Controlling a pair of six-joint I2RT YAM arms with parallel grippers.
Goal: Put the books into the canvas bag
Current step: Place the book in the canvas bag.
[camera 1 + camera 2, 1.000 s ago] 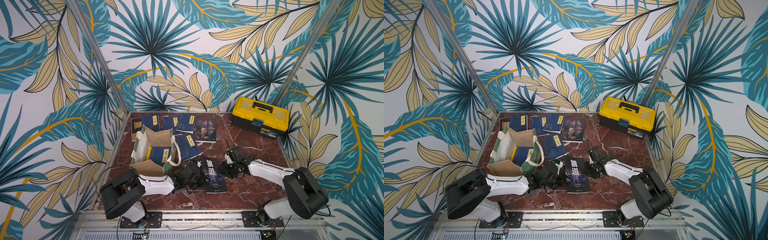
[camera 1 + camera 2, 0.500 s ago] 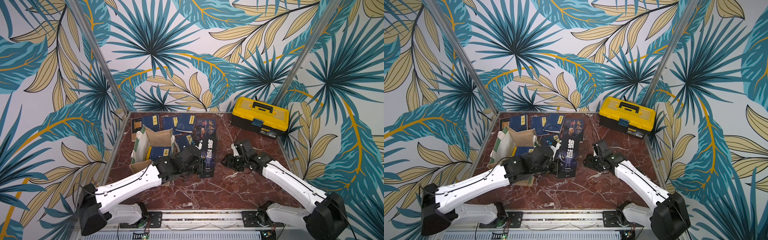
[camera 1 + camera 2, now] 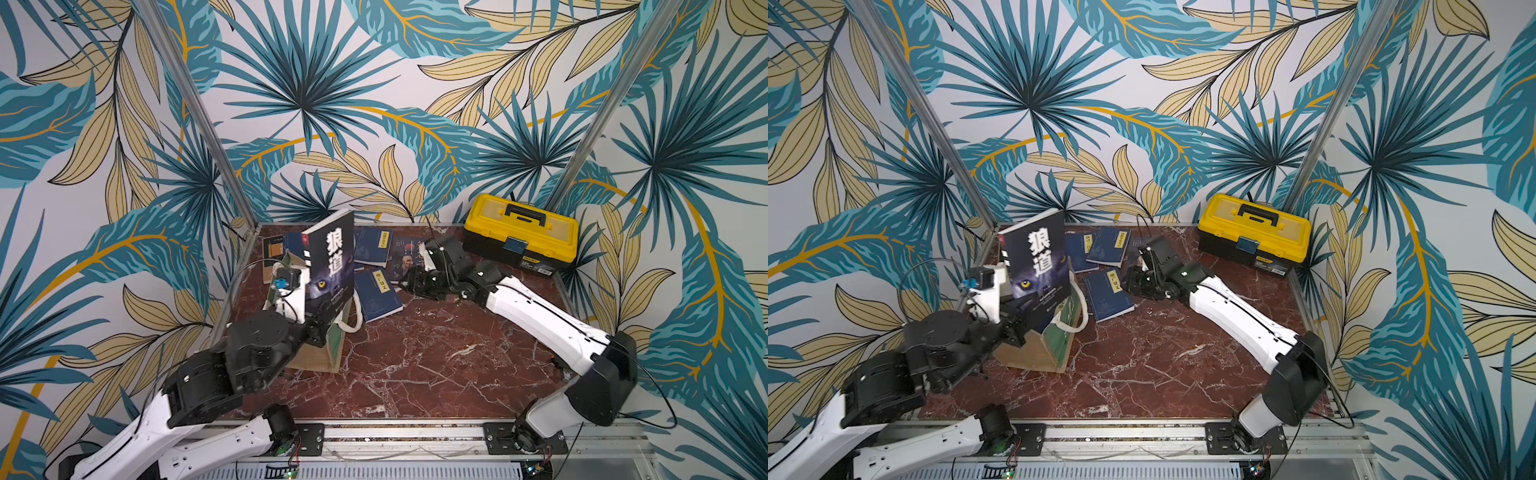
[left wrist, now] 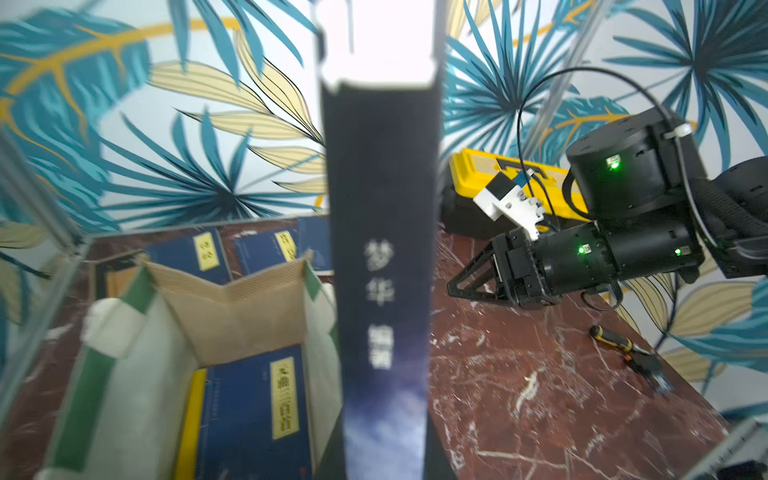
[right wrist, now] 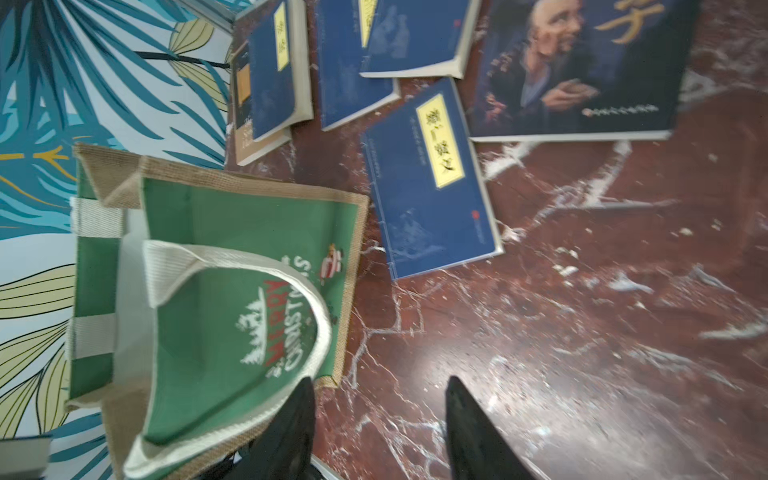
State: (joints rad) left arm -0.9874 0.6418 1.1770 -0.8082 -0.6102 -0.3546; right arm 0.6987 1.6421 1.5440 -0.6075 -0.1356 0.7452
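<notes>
My left gripper (image 3: 320, 328) is shut on the lower edge of a dark wolf-cover book (image 3: 330, 262), held upright over the open canvas bag (image 3: 320, 357). In the left wrist view the book's spine (image 4: 382, 270) rises from the left gripper (image 4: 384, 465) beside the bag's lining (image 4: 232, 307), and a navy book (image 4: 257, 411) lies inside. My right gripper (image 3: 409, 284) hovers open and empty above the table, near a navy book (image 5: 428, 183) and a portrait book (image 5: 573, 70). Its fingertips (image 5: 305, 386) reach beside the bag's green panel (image 5: 249, 232).
A yellow-and-black toolbox (image 3: 519, 232) stands at the back right corner. Several more navy books (image 3: 1106, 247) lie flat along the back wall. A small screwdriver (image 4: 615, 340) lies near the right edge of the marble table (image 3: 436, 365). Patterned walls close in on three sides.
The left arm lifted the wolf-cover book from flat on the table to upright over the bag. The right arm swung back towards the portrait book, its jaws widening.
</notes>
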